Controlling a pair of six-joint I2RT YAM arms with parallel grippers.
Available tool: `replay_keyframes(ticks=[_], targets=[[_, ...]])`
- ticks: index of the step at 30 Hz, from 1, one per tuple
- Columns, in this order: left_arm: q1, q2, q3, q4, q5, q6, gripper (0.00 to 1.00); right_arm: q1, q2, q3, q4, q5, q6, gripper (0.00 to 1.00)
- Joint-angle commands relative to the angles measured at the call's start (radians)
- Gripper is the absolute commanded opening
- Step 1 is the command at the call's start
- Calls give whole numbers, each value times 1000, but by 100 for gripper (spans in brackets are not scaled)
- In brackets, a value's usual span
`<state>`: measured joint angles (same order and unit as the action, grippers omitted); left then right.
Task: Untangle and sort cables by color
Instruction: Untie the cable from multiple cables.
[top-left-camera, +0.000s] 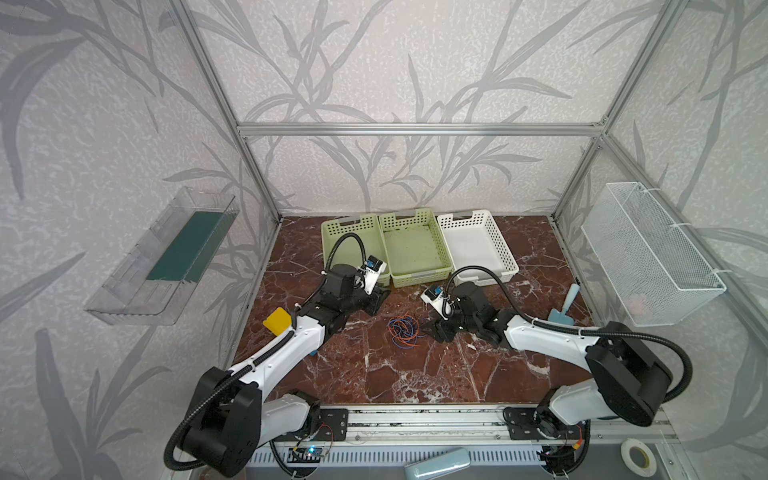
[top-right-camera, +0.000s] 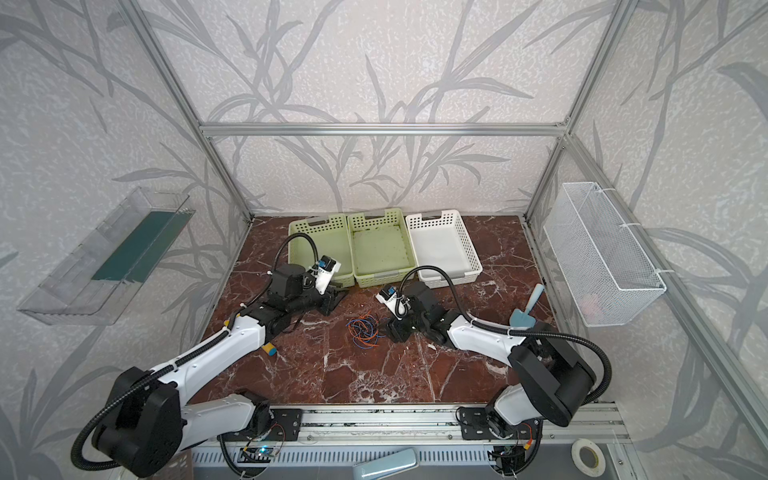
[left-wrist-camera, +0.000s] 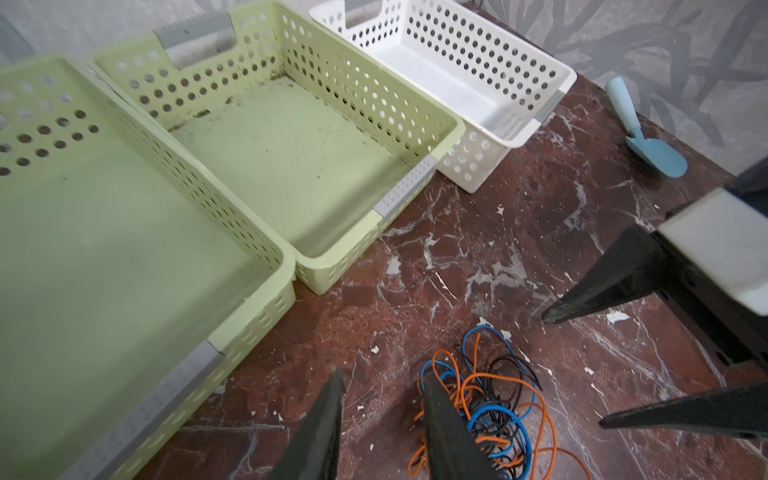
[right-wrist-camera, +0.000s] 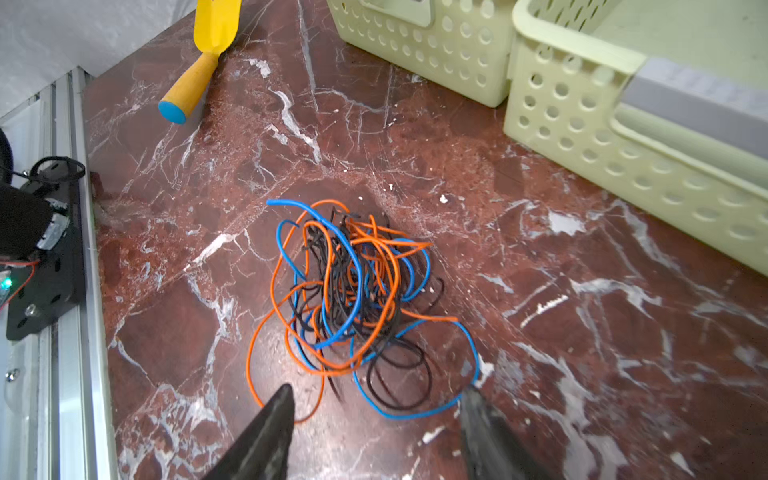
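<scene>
Cables (right-wrist-camera: 353, 286) blue, orange, black; green baskets (left-wrist-camera: 365, 91), white basket (left-wrist-camera: 478, 54) perforated; table (right-wrist-camera: 561, 332) red-brown, white-veined.

The cables (top-left-camera: 402, 331) lie at the centre of the table (top-left-camera: 374, 374); three baskets (top-left-camera: 419, 279) stand abreast at twelve o'clock, a trowel (top-left-camera: 561, 316) at three.

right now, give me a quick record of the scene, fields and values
cables: blue, orange and black, one tangle on the table
left gripper: open, one finger over the tangle's edge
right gripper: open, tips at the tangle's edge
green baskets: two, side by side at the back
white basket: next to them
sorted: nothing yet
</scene>
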<state>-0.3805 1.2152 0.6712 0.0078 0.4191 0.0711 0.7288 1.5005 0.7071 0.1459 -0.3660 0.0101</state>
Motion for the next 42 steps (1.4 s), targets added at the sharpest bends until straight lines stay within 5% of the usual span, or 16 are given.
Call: replay_keyframes(ticks=[1,10,21,32,42], targets=[[-10,16,2,-59,55,63,31,18,78,72,3,-37,27,60],[-32,90,45,-167,84,106,21,32,184,143,-17,15,35,42],[-63,99,24,-73,71,66,25,31,84,102,-73,119,-5,0],[-139,171,-3,119,73,-20,41,-23,-69,64,-115,116,-1,0],[-185,108,-49,360,61,-102,45,-66,-112,46,-95,93,35,0]])
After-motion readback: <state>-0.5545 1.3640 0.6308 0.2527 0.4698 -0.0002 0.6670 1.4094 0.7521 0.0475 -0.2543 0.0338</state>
